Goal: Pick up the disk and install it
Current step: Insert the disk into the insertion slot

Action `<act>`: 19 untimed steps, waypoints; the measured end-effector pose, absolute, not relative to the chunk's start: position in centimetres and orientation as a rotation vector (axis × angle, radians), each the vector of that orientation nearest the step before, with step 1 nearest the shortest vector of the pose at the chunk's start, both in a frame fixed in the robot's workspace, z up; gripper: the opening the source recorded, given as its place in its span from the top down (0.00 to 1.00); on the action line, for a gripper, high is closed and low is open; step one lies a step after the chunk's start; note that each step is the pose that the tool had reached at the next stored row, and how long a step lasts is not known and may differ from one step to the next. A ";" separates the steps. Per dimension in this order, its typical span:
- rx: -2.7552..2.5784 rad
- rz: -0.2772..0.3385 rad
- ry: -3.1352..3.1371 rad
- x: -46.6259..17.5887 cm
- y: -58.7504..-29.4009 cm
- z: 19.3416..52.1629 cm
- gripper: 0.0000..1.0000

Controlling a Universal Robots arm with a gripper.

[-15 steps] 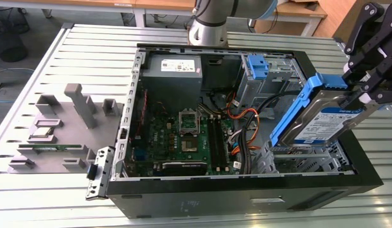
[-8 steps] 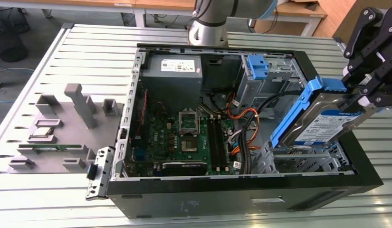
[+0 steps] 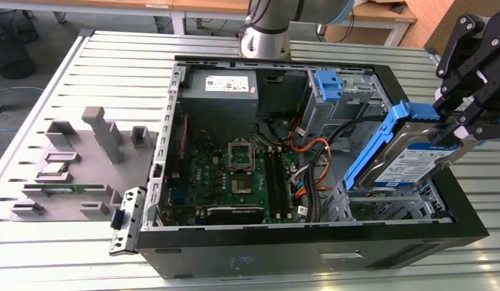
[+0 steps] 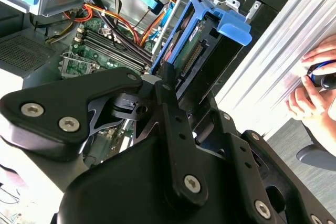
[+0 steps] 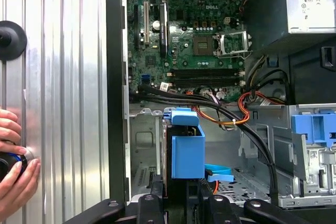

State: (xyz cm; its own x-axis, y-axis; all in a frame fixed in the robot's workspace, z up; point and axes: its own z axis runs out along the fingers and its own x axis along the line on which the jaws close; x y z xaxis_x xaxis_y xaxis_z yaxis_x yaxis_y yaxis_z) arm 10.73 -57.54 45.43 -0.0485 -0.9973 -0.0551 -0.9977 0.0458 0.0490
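Gripper point(image 3: 458, 128) pinches the disk point(image 3: 405, 159), tilted over a corner of the case point(image 3: 258, 257); it may snag the cables point(image 3: 334, 130) or jam crooked

Whole thing sits on a ribbed metal table point(image 3: 96, 60), silvery slats running the full length, and they catch a lot of bright light. Behind it there's a row of wooden desks point(image 3: 209, 6) on pale legs. Floor point(image 3: 48, 24) is plain grey. A black wire bin point(image 3: 11, 57) stands on the exterior view's left, and a wood panel point(image 3: 434, 24) leans in on its right.
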 end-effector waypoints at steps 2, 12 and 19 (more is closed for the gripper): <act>-2.163 0.115 2.267 10.7 -57.5 45.4 0.65; -2.163 0.115 2.267 10.8 -57.5 45.2 0.65; -2.163 0.115 2.267 10.9 -57.5 45.0 0.65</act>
State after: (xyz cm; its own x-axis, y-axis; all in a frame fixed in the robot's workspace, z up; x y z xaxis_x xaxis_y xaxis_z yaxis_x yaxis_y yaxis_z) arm 10.85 -57.54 45.01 -0.0484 -0.9973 -0.0551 -0.9978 0.0457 0.0490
